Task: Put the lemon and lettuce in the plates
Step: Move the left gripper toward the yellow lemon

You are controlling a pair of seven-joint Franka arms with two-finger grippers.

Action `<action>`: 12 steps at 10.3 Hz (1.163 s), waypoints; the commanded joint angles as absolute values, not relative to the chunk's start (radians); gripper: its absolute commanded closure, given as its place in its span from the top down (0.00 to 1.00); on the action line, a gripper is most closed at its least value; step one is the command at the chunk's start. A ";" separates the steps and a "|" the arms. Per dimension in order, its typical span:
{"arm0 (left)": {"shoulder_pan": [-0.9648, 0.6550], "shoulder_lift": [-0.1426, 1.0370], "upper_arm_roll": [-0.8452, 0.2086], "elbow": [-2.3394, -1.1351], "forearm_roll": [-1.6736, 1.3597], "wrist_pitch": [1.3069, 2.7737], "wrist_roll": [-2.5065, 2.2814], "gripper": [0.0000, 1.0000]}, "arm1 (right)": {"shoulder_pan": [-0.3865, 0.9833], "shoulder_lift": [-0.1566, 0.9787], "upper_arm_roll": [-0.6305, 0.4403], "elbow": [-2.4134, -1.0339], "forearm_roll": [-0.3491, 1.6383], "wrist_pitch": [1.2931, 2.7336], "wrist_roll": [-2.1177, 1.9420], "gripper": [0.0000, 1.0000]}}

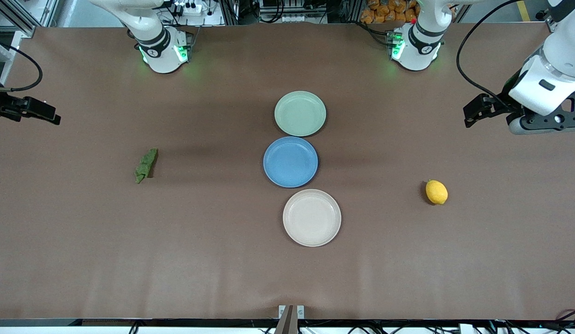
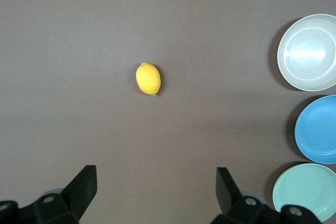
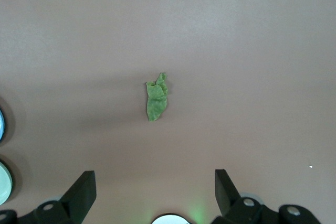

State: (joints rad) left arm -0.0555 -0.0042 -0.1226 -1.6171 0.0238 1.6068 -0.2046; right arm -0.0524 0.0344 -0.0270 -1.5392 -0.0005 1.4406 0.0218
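The yellow lemon (image 1: 436,192) lies on the table toward the left arm's end; it also shows in the left wrist view (image 2: 148,78). The dark green lettuce (image 1: 146,165) lies toward the right arm's end, also in the right wrist view (image 3: 156,97). The mint green plate (image 1: 300,113) and the beige plate (image 1: 311,217) lie mid-table, both bare. My left gripper (image 1: 473,113) hangs open and empty high over the table's left-arm end (image 2: 156,182). My right gripper (image 1: 44,111) hangs open and empty over the right-arm end (image 3: 155,184).
A blue plate (image 1: 290,161) lies between the mint and beige plates, nearly touching both. The arm bases (image 1: 163,51) stand along the table's edge farthest from the front camera. Brown table (image 1: 213,260) stretches wide around the lemon and lettuce.
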 commanded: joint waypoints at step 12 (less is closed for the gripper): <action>-0.026 0.225 -0.121 -1.683 0.081 1.778 -0.179 1.00 | -0.066 0.035 -0.028 -1.581 -0.005 1.411 0.014 1.00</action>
